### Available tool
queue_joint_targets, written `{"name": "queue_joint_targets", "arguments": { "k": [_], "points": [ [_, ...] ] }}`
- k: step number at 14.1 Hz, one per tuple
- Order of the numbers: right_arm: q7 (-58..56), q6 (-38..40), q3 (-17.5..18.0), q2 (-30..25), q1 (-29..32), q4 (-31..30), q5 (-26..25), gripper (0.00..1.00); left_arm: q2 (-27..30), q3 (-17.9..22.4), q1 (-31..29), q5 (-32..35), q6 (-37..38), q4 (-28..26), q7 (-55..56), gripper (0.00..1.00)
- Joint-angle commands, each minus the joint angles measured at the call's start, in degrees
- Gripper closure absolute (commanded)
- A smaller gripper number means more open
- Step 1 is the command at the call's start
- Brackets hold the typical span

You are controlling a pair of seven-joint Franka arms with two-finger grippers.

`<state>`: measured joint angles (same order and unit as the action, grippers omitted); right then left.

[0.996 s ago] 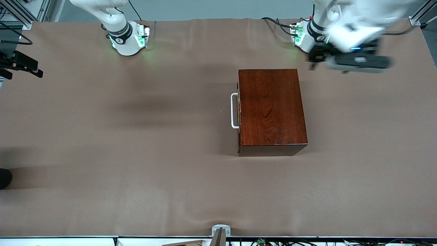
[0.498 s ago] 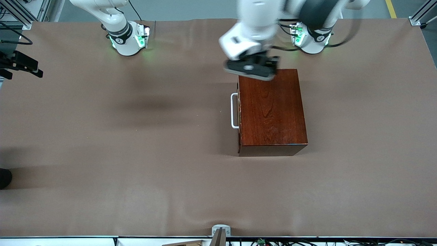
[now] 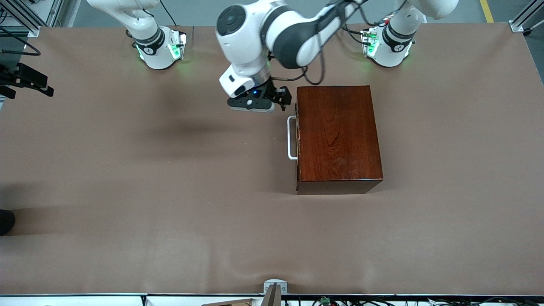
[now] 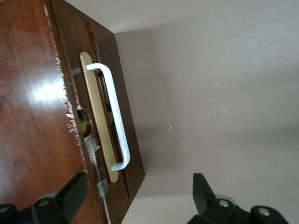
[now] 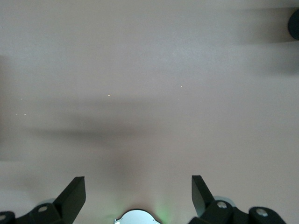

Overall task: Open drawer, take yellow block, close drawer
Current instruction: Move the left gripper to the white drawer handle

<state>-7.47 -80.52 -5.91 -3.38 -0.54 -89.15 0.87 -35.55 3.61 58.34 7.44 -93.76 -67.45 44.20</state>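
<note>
The left claw (image 3: 272, 100) hangs with its fingers (image 4: 70, 191) spread wide, empty, over the bench (image 3: 170, 170) just beside the box (image 3: 338, 136), near its handle (image 3: 291, 138). The drawer (image 4: 100, 126) is shut. Its stiff white bar looks the sure hold; the glossy front would likely slip. No yellow block is seen yet. The right claw (image 5: 138, 196) waits, spread and empty.

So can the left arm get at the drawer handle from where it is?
Probably yes: the left gripper, open, hangs beside the box's corner, and nothing sits between it and the white handle on the shut drawer.
</note>
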Motion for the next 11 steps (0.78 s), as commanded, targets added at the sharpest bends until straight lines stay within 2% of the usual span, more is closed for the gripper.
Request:
{"name": "queue_joint_targets", "arguments": {
  "k": [1,5,11],
  "points": [
    [0.2,0.2,-0.1,-0.7,-0.3,-0.1,-0.5,0.00,-4.3,3.1,0.5,1.1,0.3,3.4,0.1,0.00],
    [0.2,0.2,-0.1,-0.7,-0.4,-0.1,-0.5,0.00,-7.6,5.3,0.5,3.0,-0.5,3.4,-2.3,0.00],
    [0.1,0.2,-0.1,-0.4,-0.5,0.0,-0.4,0.00,-11.4,5.4,0.3,3.5,-6.5,3.2,-2.1,0.00]
  ]
}}
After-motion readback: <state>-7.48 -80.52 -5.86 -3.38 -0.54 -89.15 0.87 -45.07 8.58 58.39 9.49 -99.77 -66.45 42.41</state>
